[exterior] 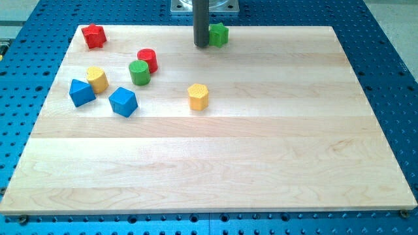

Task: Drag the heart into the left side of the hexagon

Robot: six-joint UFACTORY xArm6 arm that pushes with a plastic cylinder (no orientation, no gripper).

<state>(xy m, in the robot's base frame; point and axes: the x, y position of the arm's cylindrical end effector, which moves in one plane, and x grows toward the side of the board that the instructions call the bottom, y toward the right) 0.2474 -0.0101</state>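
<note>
Yellow heart (pixel 98 79): found near the board's left edge, in the upper half, touching or just beside the blue block (pixel 81 92) below-left of it.
My tip (pixel 200 46): parked at the top edge, about the middle. Nothing is held, since it's a bare rod with no jaws to open or close. It's well apart from the heart.
Green block (pixel 219 34): just beside the tip on the view's right; shape is a star.
Yellow hexagon (pixel 198 96): below the tip, roughly mid-board, with open wood on its left side.
Cluster: a red cylinder (pixel 147 60) and a green cylinder (pixel 139 72) are touching, right of the heart; a second blue block (pixel 123 102) sits lower-right of it.
Red star (pixel 94 36): top-left corner.
Handling guess: small, light and rigid, probably slides easily on smooth wood and spins if pushed off-centre. No grasping is possible, so contact is best made on its left face.
Heading: lobes and point can't be told apart from here; no obvious long axis.
</note>
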